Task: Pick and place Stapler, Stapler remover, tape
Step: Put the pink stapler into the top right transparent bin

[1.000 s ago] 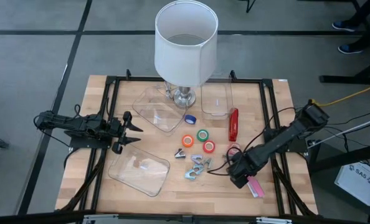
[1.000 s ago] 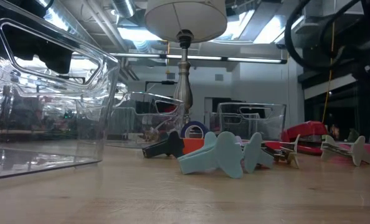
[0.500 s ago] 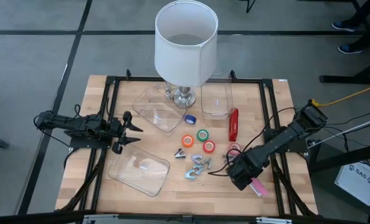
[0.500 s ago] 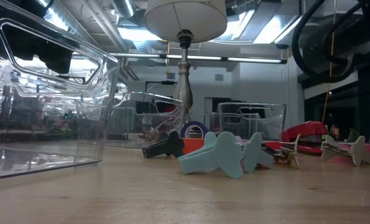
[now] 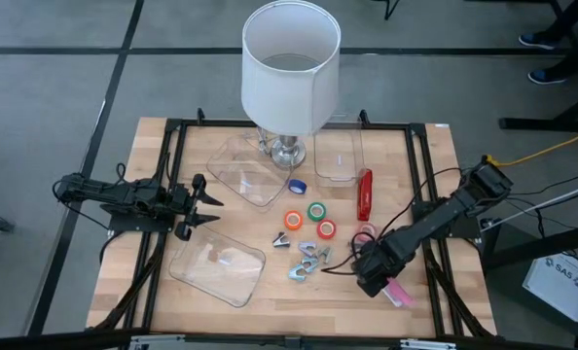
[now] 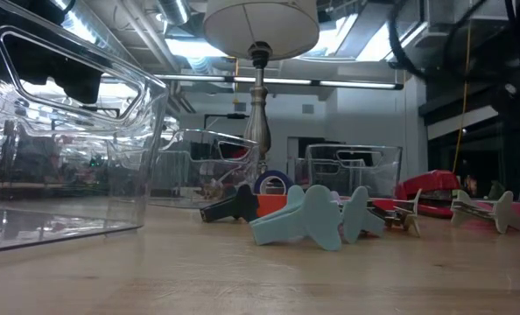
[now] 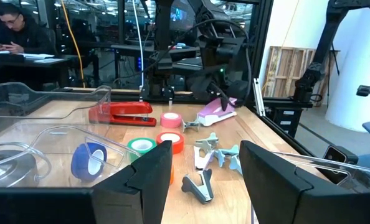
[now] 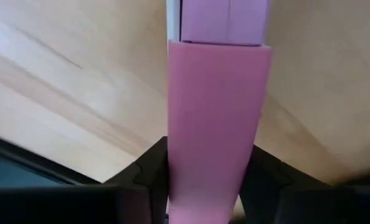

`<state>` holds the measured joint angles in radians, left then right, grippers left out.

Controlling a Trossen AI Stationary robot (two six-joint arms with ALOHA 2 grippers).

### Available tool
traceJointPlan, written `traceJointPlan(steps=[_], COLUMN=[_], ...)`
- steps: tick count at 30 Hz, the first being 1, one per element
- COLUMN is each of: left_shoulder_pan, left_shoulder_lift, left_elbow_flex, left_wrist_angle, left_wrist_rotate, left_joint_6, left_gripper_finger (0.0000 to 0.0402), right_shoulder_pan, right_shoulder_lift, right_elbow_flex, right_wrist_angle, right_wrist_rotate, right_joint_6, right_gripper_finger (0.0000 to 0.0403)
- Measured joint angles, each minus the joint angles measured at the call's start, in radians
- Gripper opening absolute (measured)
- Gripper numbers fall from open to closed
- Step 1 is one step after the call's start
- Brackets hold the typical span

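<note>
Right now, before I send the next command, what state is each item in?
Right gripper: jaws shut on pink stapler, front right of table.
Left gripper: jaws open, empty, at table's left.
Red stapler: closed, lying loose on table.
Tape rolls: loose on table.
Staple removers: loose on table.
Front clear bin: empty.

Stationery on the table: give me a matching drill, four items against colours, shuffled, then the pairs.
Items:
1. stapler beside the clear bins
2. stapler at the right gripper
3. tape roll nearest the lamp
4. tape roll just right of the orange one

Colours:
A. green
B. pink
C. red
D. blue

Pairs: 1-C, 2-B, 3-D, 4-A
</note>
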<state>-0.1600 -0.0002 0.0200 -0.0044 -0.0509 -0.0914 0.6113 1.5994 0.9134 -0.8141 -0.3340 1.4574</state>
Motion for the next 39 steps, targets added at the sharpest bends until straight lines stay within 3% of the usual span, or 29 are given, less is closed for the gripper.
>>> traceJointPlan(steps=[10,16,33,39], left_shoulder_pan=[0.0,0.0,0.0,0.0], left_shoulder_lift=[0.0,0.0,0.0,0.0], left_elbow_flex=[0.0,0.0,0.0,0.0], left_wrist_angle=[0.0,0.0,0.0,0.0], left_wrist_rotate=[0.0,0.0,0.0,0.0], left_joint_6=[0.0,0.0,0.0,0.0], left_gripper_finger=[0.0185,0.0185,0.0185,0.0185], right_shoulder_pan=[-0.004,-0.038,-0.174,-0.235], right_shoulder_lift=[-0.122,-0.138,-0.139,-0.195], right_elbow_flex=[0.001,0.001,0.001,0.001], right_wrist_angle=[0.073,0.203,0.515,0.548], right_wrist_rotate=[0.187,0.262,0.274,0.274], right_joint_6=[0.009,-0.016,-0.278,-0.357], right_gripper_finger=[0.0142,0.0142,0.0142,0.0142])
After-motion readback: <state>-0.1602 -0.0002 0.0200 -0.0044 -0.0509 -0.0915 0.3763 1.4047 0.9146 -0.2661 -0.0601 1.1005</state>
